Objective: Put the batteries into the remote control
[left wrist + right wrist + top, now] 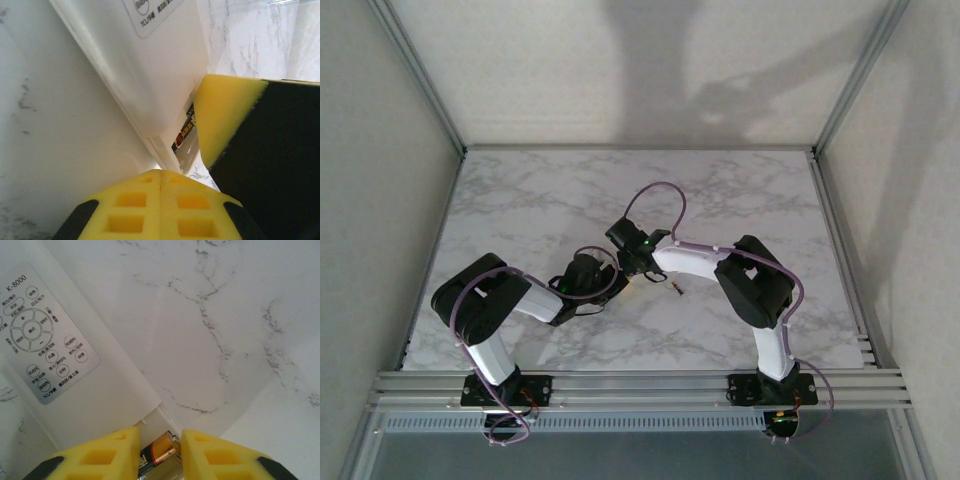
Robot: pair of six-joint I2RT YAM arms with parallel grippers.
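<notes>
Two robot arms rise from bases at the near edge of a white marble tabletop [520, 190] and bend inward, so their hands meet near the middle.

The left hand [160, 175] has its yellow fingers pressed together with nothing between them. Its tip sits just beside one end of the remote control [110, 405]. The remote is a slim white handset lying flat on the tabletop under both hands. It carries a grey label [47, 335] printed with button outlines.

At that same end of the remote is an open compartment [186, 159]. The right hand [159, 437] is over it with its yellow fingers apart. A battery [156, 452], dark with a copper end, lies in the compartment between those fingers. I cannot tell whether the fingers pinch it or only flank it.

A second battery [675, 289] lies loose on the tabletop, just right of the hands. Beyond them the marble stretches back bare to the far wall.
</notes>
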